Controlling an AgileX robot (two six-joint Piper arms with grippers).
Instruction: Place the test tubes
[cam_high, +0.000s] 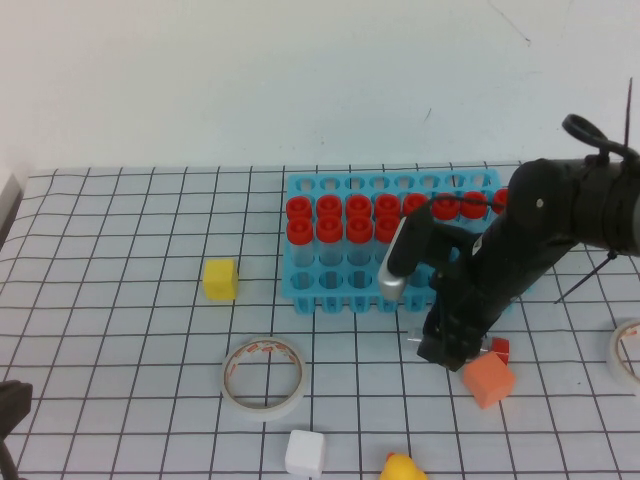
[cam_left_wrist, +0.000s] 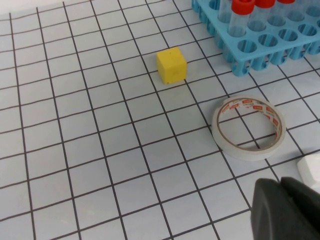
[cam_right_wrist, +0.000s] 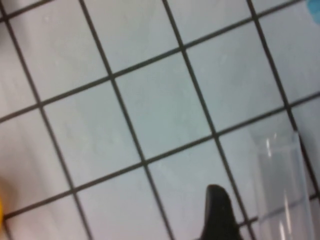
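A blue rack (cam_high: 340, 292) stands at the middle back with several red-capped test tubes (cam_high: 343, 218) upright in its middle rows. One more tube lies flat on the table in front of the rack, its red cap (cam_high: 499, 347) poking out beside the right arm. My right gripper (cam_high: 450, 345) is low over that tube and open. In the right wrist view one dark finger (cam_right_wrist: 217, 212) stands a little apart from the clear tube (cam_right_wrist: 281, 185); the other finger is out of frame. My left gripper (cam_left_wrist: 280, 207) is shut and empty, at the near left edge (cam_high: 10, 400).
An orange cube (cam_high: 488, 381) sits just in front of the right gripper. A tape roll (cam_high: 265, 377), a yellow cube (cam_high: 220, 279), a white cube (cam_high: 305, 452) and a yellow toy (cam_high: 400, 468) lie about. Another roll (cam_high: 628, 352) is at the right edge.
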